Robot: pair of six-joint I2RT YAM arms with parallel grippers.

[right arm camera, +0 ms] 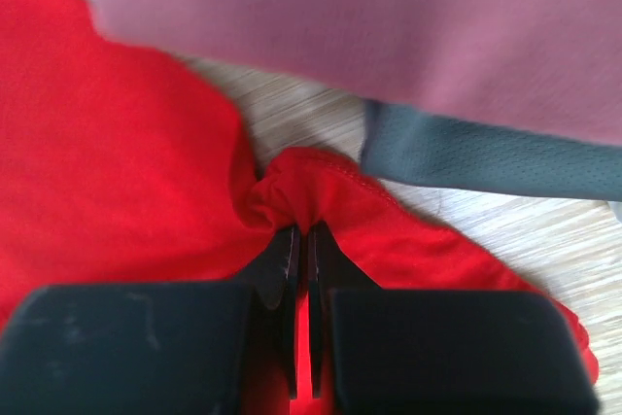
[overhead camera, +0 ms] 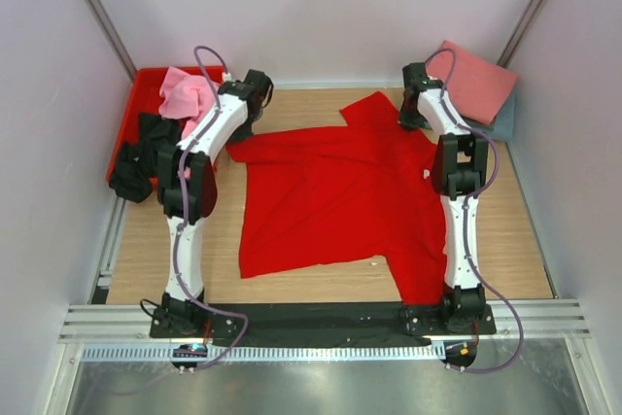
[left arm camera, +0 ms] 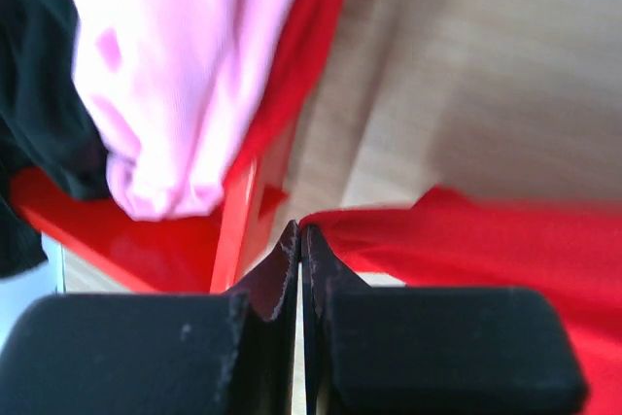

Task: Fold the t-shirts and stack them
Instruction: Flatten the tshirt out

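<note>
A bright red t-shirt (overhead camera: 330, 196) lies spread flat on the wooden table. My left gripper (overhead camera: 243, 129) is at its hem's back corner. In the left wrist view the jaws (left arm camera: 299, 232) are shut, with the shirt's edge (left arm camera: 466, 240) pinched at the tips. My right gripper (overhead camera: 413, 120) is at the shirt's far right part and is shut on a bunched fold of red cloth (right arm camera: 301, 196). A salmon pink shirt (overhead camera: 473, 80) lies folded on a grey-blue shirt (overhead camera: 502, 123) at the back right. A light pink shirt (overhead camera: 183, 92) and a black shirt (overhead camera: 141, 157) hang over the crate.
A rigid red plastic crate (overhead camera: 146, 80) stands at the back left, next to my left gripper, and its wall shows in the left wrist view (left arm camera: 233, 230). Grey walls close in both sides and the back. A metal rail runs along the near edge.
</note>
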